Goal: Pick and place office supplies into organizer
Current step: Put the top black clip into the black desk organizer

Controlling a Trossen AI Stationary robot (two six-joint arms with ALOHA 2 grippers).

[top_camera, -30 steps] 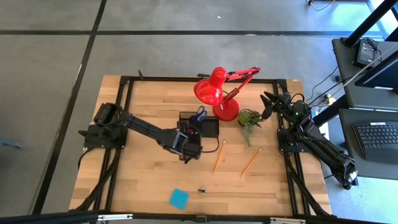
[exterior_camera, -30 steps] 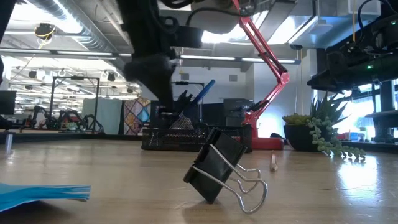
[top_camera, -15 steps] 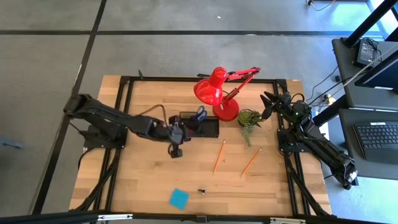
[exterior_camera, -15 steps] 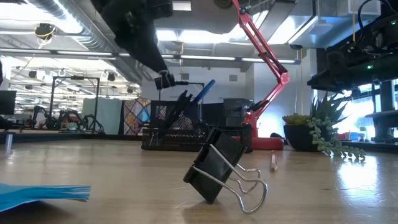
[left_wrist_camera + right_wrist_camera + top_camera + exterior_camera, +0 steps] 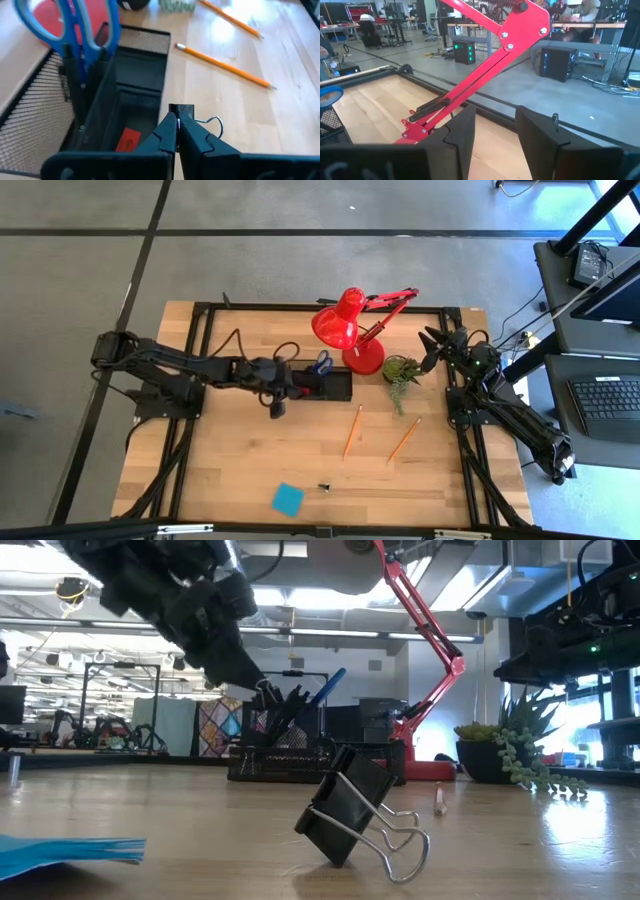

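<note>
Left tool (image 5: 177,131) pinching black clip (image 5: 181,109) over organizer (image 5: 134,95).

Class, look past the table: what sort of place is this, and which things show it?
Probably a robotics lab or workshop: bare ceiling ducts, a far workbench with equipment, and the wooden table carrying two robot arms.

Open-plan robotics lab, workbenches (image 5: 580,22), ceiling ducts (image 5: 120,595), concrete floor (image 5: 300,260)
</note>
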